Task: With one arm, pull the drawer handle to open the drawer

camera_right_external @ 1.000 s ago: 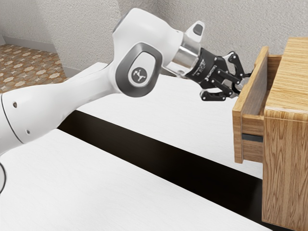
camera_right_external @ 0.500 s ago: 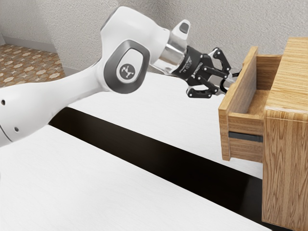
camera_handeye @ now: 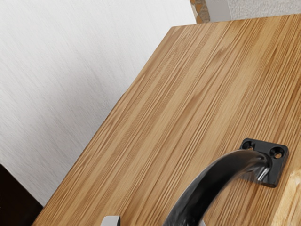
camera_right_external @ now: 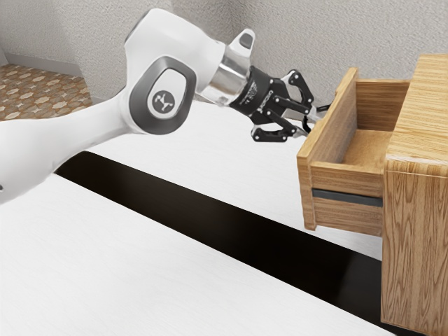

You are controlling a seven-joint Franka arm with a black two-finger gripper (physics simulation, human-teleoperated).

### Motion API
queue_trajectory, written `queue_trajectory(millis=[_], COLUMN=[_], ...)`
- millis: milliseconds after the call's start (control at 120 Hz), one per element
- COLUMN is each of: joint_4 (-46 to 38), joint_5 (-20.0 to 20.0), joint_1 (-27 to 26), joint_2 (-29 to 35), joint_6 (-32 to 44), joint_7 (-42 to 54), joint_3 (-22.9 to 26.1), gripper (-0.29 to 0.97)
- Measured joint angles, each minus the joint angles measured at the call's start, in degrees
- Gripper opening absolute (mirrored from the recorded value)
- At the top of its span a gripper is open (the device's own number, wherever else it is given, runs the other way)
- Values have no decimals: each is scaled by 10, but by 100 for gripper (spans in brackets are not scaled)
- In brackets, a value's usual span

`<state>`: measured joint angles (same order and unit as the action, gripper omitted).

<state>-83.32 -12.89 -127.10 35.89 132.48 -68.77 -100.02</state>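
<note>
You're looking at a home-like room — rough plaster wall point(camera_right_external: 84, 28) at the far side, patterned tile floor point(camera_right_external: 42, 91) far left, white tabletops point(camera_right_external: 140, 280) near, a wooden cabinet point(camera_right_external: 416, 231) at right.

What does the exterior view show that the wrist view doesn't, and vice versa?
Exterior gives the arm, the gripper at the drawer front, the cabinet, and the drawer partway out with its wooden inside visible. Wrist gives the black handle close up, arching to its screwed mounting plate. Both share the drawer front and the white table.
</note>
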Motion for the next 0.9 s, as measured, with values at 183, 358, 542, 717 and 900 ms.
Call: queue_trajectory(millis=[183, 358, 542, 717, 900], joint_4=[-22, -44, -99, -201, -163], joint_5=[3, 4, 14, 37, 18], joint_1=[41, 77, 195, 516, 494], joint_2=[-10, -12, -26, -36, -62], joint_6=[0, -1, -1, -8, -22], joint_7=[0, -1, -2, -3, -2], joint_3=[27, 48, 128, 378, 353], gripper=[8, 8, 8, 10, 44])
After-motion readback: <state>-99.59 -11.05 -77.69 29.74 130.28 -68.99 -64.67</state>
